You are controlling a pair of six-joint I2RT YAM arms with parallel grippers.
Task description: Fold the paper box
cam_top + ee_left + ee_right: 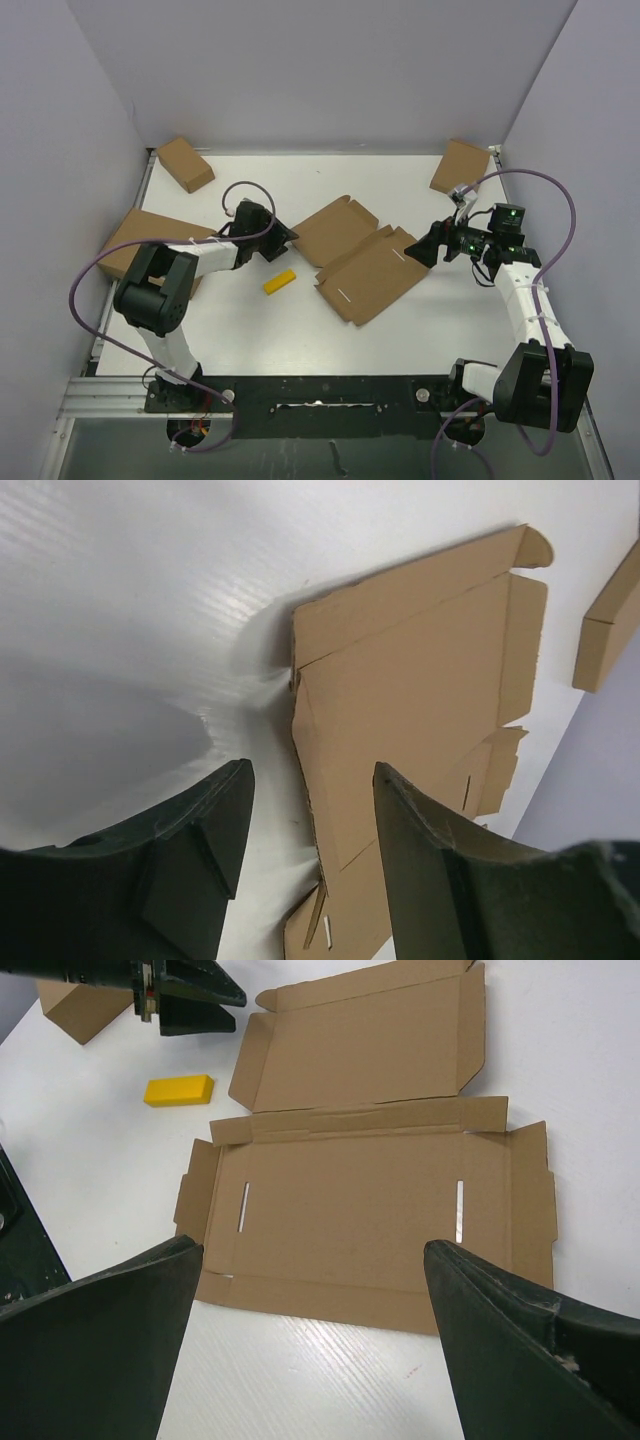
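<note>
The paper box [355, 255] lies unfolded and flat on the white table, lid panel to the far left, base panel with two slots to the near right. My left gripper [283, 238] is open and empty, just off the lid panel's left edge. In the left wrist view the box [410, 690] lies ahead, and its edge runs between the open fingers [225, 810]. My right gripper [420, 250] is open and empty at the box's right edge. In the right wrist view the whole flat box [350, 1200] lies ahead of the wide-open fingers [470, 1290].
A small yellow block [280, 282] lies left of the box; it also shows in the right wrist view [178, 1090]. Folded cardboard boxes stand at the back left [185, 163], back right [460, 165] and left edge [150, 240]. Grey walls enclose the table.
</note>
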